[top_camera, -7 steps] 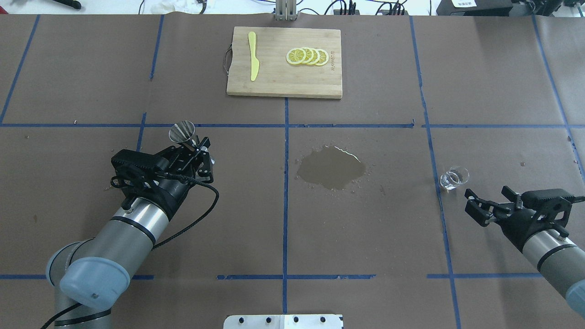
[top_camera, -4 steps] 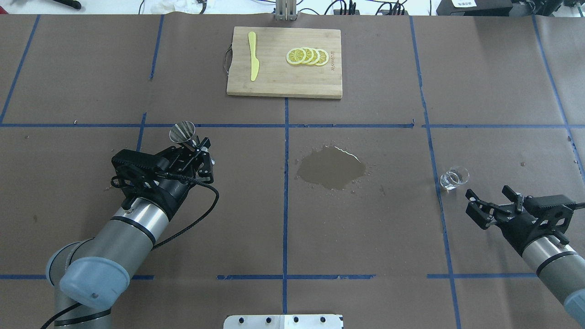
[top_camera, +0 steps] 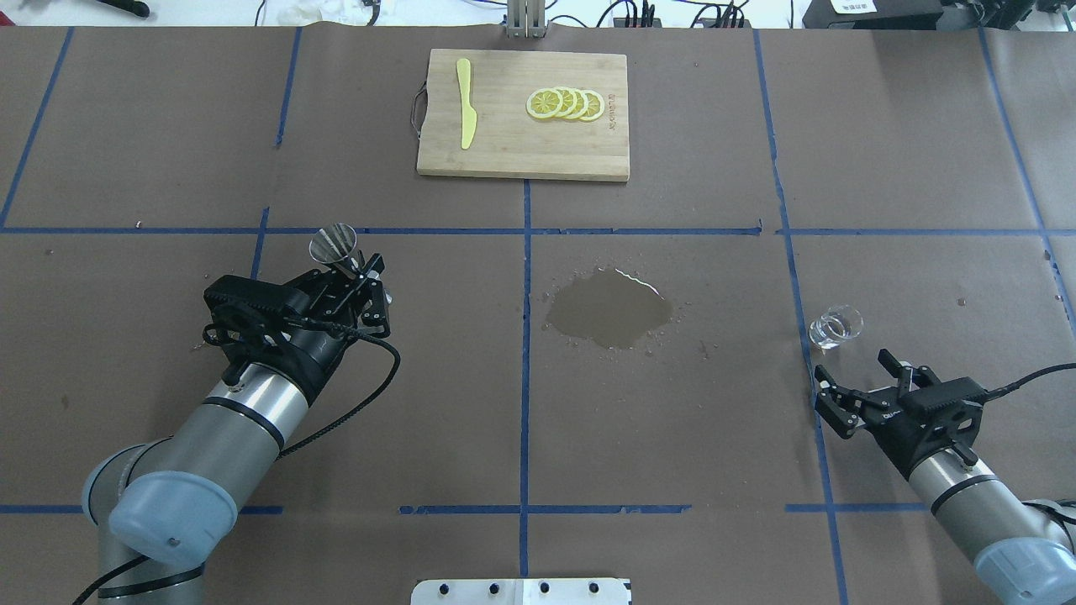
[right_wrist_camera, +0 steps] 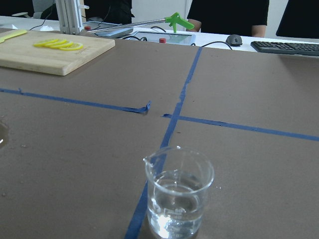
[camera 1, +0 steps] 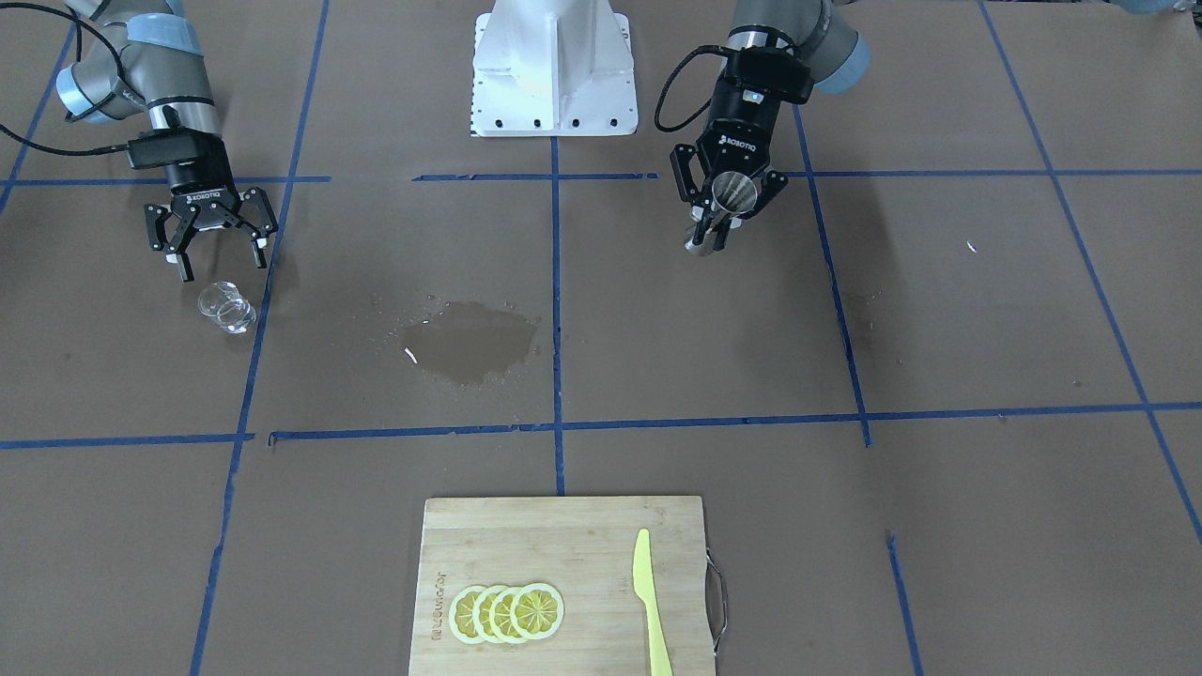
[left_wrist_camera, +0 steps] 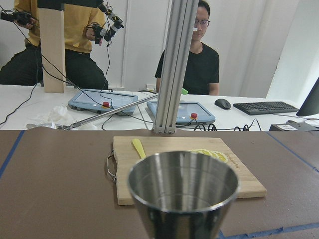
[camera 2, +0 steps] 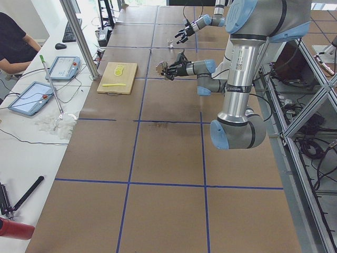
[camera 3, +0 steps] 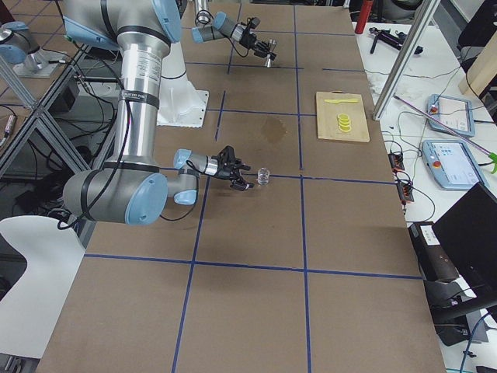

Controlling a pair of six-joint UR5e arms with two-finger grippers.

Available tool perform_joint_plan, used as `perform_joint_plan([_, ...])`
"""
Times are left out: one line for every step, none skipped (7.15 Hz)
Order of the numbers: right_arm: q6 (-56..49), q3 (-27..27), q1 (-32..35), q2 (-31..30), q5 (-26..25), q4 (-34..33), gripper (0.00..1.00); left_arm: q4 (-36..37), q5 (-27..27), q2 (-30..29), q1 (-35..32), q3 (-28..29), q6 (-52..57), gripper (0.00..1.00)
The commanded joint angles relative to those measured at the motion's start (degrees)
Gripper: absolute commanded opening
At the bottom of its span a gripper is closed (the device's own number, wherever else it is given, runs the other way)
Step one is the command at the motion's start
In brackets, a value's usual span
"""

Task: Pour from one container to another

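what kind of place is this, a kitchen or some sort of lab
Most likely a robotics lab, not a kitchen: a tape-gridded table worked by a left arm and a right arm, teach pendants on a side bench, and a person seated by a keyboard.

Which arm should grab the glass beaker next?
Right. The right end effector is open, empty, close to the beaker and facing it. The left end effector is shut on the steel cup, on the far side of the spill.
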Motion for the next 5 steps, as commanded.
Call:
perform_joint_plan([-7.44,-2.98,0.24,2.24,-0.45,7.5,1.0,0.0,-0.03,0.28,-0.04,0.01,0.0,0.0])
perform_joint_plan([-8.25,-1.83,0.34,1.89,-0.54,7.42,1.0,-0.09,0.06,0.37,-0.04,0.01,0.0,0.0])
perform_joint_plan([-8.6,-0.78,0.42,1.54,-0.55,7.42,1.0,-0.01,0.06,0.37,-0.04,0.1,0.0,0.0])
perform_joint_plan([-8.61,-1.55,0.25,1.54,-1.33,7.42,1.0,-0.09,-0.03,0.37,-0.04,0.36,0.0,0.0])
perform_joint_plan([-8.61,-1.64,0.34,1.45,-1.6,7.42,1.0,-0.09,0.06,0.37,-0.04,0.36,0.0,0.0])
